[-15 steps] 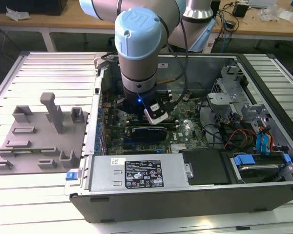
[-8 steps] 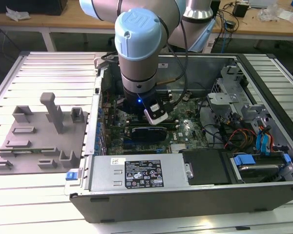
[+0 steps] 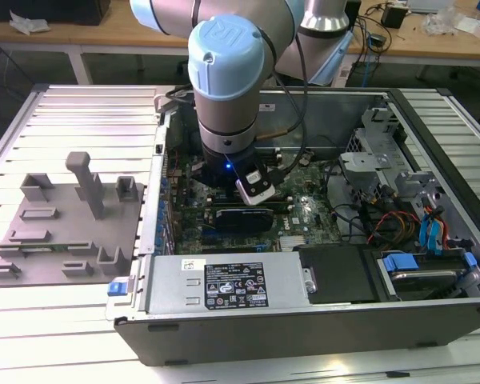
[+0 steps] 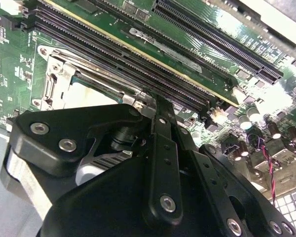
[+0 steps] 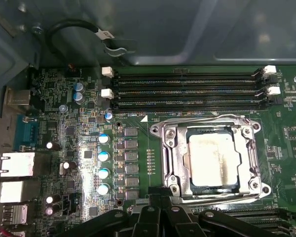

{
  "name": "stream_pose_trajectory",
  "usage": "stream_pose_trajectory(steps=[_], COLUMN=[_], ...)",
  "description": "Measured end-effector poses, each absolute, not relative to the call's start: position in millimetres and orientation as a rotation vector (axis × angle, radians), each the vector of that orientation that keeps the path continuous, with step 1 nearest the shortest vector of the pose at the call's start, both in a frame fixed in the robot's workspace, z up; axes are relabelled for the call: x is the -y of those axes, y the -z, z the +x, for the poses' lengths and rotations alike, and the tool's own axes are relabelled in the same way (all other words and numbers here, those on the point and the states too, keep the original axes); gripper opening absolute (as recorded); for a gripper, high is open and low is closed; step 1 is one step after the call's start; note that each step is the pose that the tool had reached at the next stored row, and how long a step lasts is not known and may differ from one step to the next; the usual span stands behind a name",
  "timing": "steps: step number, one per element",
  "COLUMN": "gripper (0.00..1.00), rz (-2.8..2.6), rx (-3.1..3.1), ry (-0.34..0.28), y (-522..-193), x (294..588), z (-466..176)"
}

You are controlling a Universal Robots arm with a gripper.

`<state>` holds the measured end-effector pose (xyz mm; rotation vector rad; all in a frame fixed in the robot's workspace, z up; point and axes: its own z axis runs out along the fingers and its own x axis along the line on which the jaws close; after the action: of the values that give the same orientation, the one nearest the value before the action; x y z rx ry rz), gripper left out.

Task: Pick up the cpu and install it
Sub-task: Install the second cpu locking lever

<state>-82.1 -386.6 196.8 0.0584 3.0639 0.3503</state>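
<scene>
My gripper [image 5: 158, 217] hangs low over the motherboard [image 5: 89, 148] inside the open computer case [image 3: 432, 112]. Its black linkage sits just beside the near edge of the socket [image 5: 209, 160]. The cpu [image 5: 212, 162] is not in my grasp: it lies flat in the socket's frame, just ahead of my fingertips, pale metal top up, looking level. In the second wrist view the same socket [image 4: 64, 84] peeks out from behind my finger linkage, with a pale patch of the chip's top visible inside it.

Finger state: the linkage looks drawn together at the tip [image 4: 148, 101] in the second wrist view, with nothing pinched there that I can make out, and the fingertips are together. Calling it closed.

Step judgement: pick and carry look done, chip appears placed in the socket. I'm at the seating and release end of the install. The socket's metal load frame sits around the chip; whether it is latched I can't tell.

What the next move calls for: a clean vertical clearance so my fingertips don't nudge the chip out of its seat or catch the frame edge. The memory slots [image 5: 187, 91] run just beyond the socket, and capacitors [image 5: 103, 163] stand off to one side, so little room for sideways drift. The grey pegged plate [image 3: 64, 232] sits outside the case, well apart from me.
</scene>
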Motion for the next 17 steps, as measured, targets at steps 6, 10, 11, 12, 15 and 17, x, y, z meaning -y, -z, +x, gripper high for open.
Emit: stream_pose_trajectory(steps=[6,10,11,12,15,17], gripper=[0.11,0.11,0.11,0.11,0.11,0.11], rz=[0.058,0.057,0.057,0.057,0.056,0.057], rx=[-3.065,-3.067,-3.068,-3.069,-3.071,-3.071], ry=[-0.341,-0.315,-0.305,-0.295,-0.274,-0.269], y=[-207,-219,-222,-224,-231,-237], x=[386,385,385,385,384,384], z=[-82,-82,-82,-82,-82,-82])
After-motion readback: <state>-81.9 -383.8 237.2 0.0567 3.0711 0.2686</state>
